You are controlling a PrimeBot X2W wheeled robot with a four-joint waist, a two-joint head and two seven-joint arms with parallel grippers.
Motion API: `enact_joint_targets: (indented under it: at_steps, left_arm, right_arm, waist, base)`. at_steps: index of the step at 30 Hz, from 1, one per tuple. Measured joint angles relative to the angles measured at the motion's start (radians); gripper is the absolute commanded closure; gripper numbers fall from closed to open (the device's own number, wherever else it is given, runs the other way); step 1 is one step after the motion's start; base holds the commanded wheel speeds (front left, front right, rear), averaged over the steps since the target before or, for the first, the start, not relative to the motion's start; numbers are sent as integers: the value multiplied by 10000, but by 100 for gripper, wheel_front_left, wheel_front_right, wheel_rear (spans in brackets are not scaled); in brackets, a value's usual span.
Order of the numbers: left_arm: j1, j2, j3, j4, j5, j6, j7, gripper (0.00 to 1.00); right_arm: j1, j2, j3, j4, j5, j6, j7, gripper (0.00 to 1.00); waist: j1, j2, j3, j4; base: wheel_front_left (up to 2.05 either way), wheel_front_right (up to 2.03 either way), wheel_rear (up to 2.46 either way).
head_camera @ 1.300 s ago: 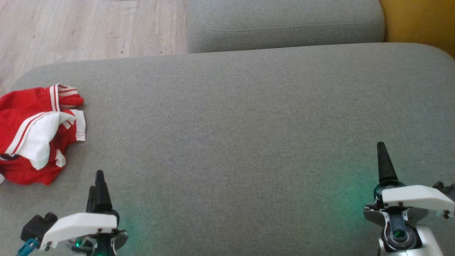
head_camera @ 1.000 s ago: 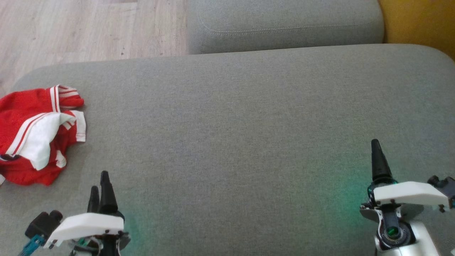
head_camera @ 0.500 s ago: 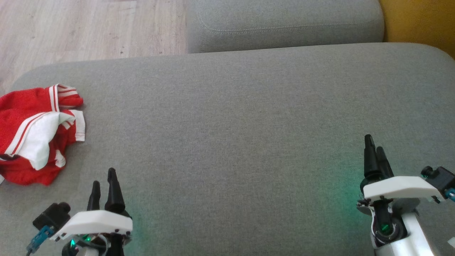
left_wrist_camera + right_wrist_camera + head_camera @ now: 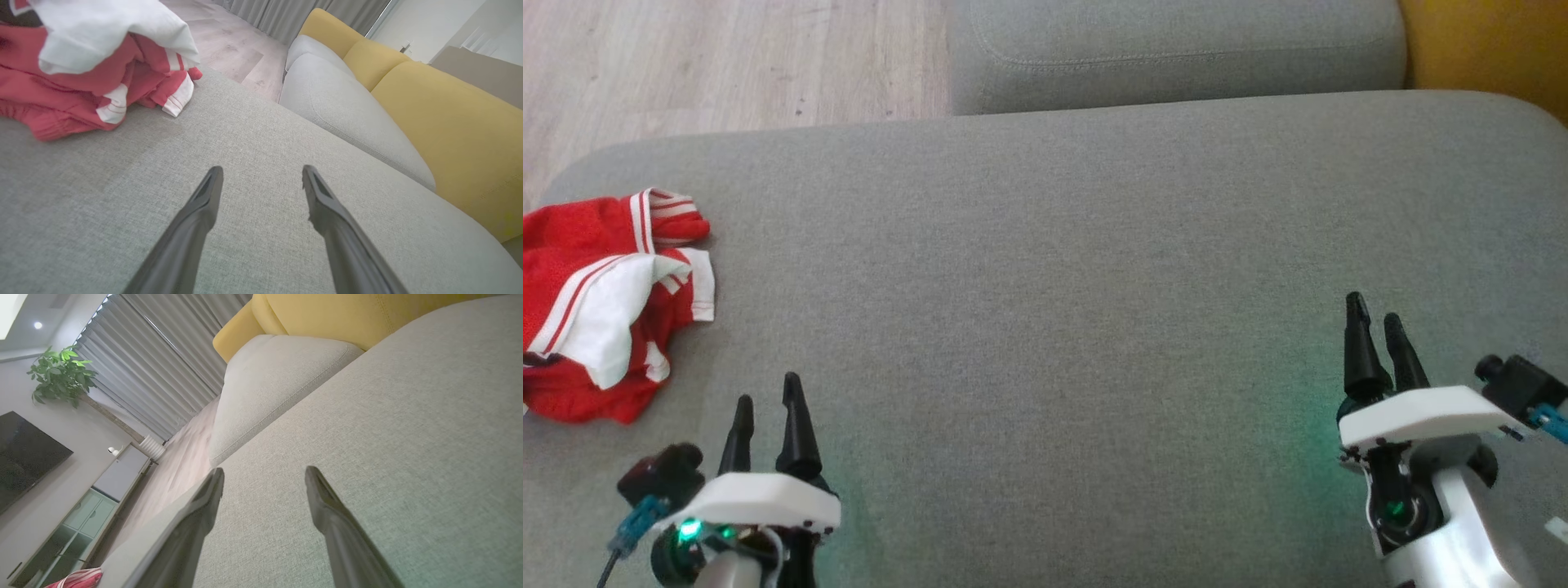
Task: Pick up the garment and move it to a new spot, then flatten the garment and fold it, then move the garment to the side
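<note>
A home living room — grey fabric sofa, yellow back cushions, pleated grey curtains, black wall television, leafy plant.

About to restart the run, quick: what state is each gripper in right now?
Left gripper: open, holding nothing, clear of the garment.
Right gripper: open, holding nothing.

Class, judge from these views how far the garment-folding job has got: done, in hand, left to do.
Done: nothing; the red and white garment lies crumpled near the left edge of the grey seat. In hand: nothing; left gripper and right gripper hover open, clear of it. Left: pick up, move, flatten, fold, set aside.
</note>
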Motion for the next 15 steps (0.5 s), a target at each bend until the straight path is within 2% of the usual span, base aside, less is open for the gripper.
enact_joint_targets:
  at_steps: [15]
  left_arm:
    - [-375,35,-318,282,1873,276,-439,0]
  right_arm:
    - [-505,-2,282,362,-2077,0,-426,0]
  waist:
    - [0,0,138,-51]
  base:
    - [0,0,0]
